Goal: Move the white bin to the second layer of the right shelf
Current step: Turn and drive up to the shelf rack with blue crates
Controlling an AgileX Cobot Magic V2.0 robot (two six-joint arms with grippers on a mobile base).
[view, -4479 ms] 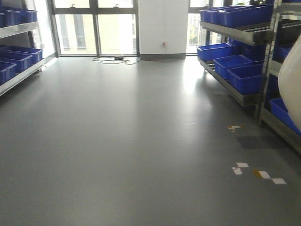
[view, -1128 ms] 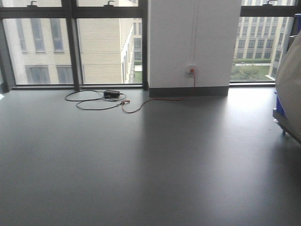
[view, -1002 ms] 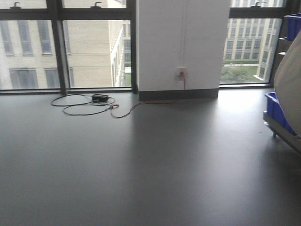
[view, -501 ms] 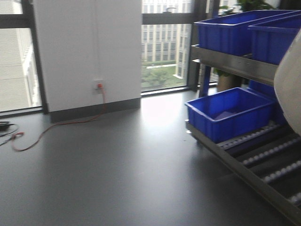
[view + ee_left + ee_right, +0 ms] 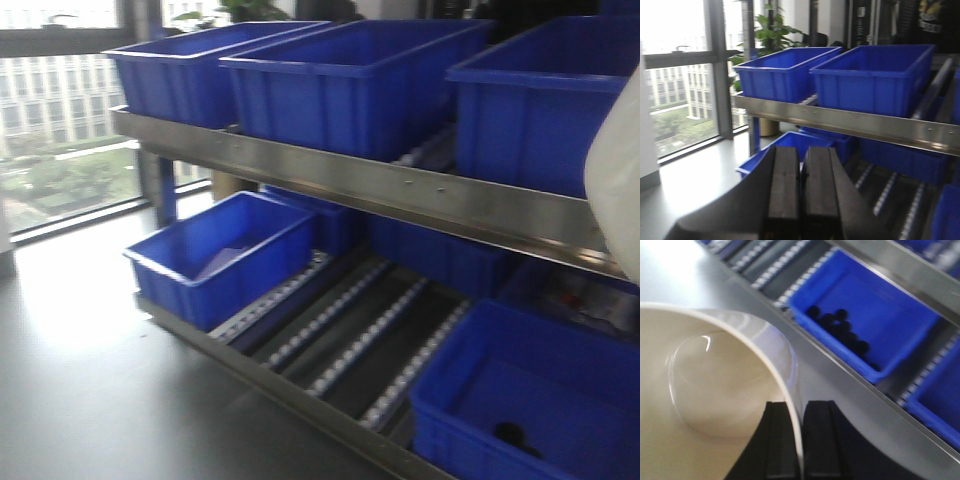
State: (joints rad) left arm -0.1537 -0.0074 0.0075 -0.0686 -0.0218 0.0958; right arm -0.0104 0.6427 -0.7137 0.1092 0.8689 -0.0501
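The white bin [image 5: 620,190] shows as a cream bulge at the right edge of the front view. In the right wrist view its smooth inside [image 5: 705,385] fills the left half, and my right gripper [image 5: 799,412] is shut on its rim wall, one finger inside and one outside. The right shelf's second layer, a steel level with a riveted front rail [image 5: 420,195], runs across in front of me, carrying blue crates with rollers between them. My left gripper [image 5: 800,157] hangs before that rail [image 5: 860,125], shut with nothing between its fingers.
Three large blue crates [image 5: 350,80] fill the railed level. Below lie roller lanes [image 5: 350,340], a blue crate [image 5: 215,255] at left and another [image 5: 520,400] at right. A crate with several dark round things [image 5: 860,315] sits under the bin. Grey floor [image 5: 70,400] lies at left.
The front view has swung right from the wall, window and floor onto the rack, which now stands close and fills the frame. The bin stays at the right edge.
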